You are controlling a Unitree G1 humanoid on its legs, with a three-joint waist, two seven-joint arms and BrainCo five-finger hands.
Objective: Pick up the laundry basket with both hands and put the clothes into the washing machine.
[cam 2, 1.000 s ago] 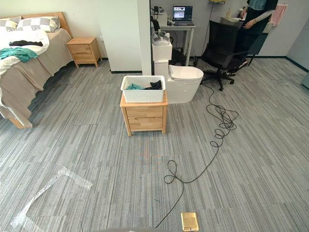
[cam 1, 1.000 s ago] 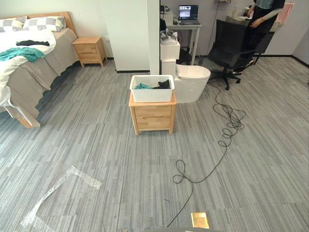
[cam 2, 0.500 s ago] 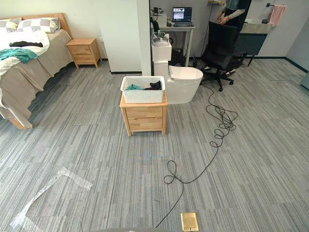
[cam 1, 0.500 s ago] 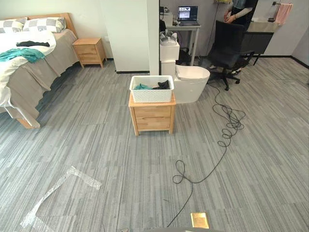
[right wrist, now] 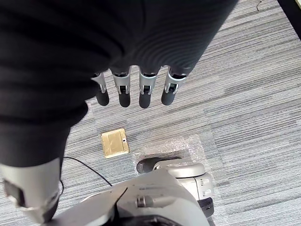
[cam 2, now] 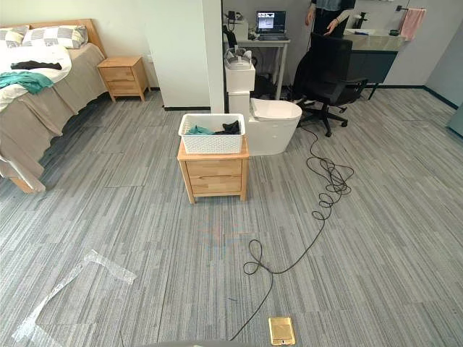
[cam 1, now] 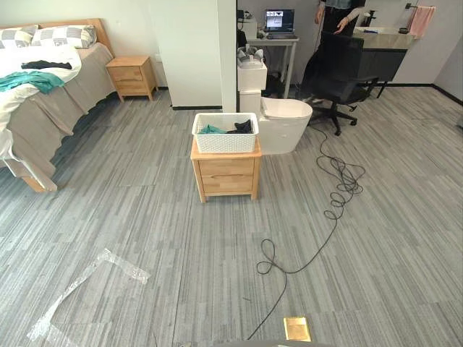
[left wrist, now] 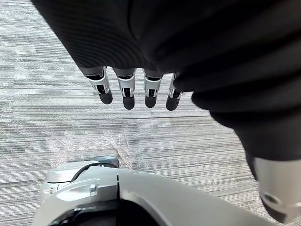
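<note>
Grey striped carpet runs across a bedroom-like space, with a low wooden cabinet [cam 1: 226,176] standing near its middle. On top of that cabinet sits the white laundry basket [cam 1: 226,132], upright, with the clothes [cam 1: 212,129] in it: a teal piece and a dark one beside it. A white toilet-shaped unit [cam 1: 283,124] stands just beside the cabinet on its right, and a bed [cam 1: 43,87] lies well apart from it on the left.

Over the last second the basket and its load have not shifted on the cabinet. The whole view has drifted a little, which reads as the head camera moving. The real change is far behind the cabinet: a person [cam 1: 333,11] has walked from the counter at the right across to the desk behind the black office chair [cam 1: 340,61].

The left hand [left wrist: 128,89] and the right hand [right wrist: 146,92] hang over bare carpet, fingers straight and holding nothing, well apart from the cabinet. The right one is above a brass floor plate [right wrist: 114,142].

Judged from this, the pickup has not begun. The robot must first close on the cabinet, then bring a hand to each side of the basket.
</note>
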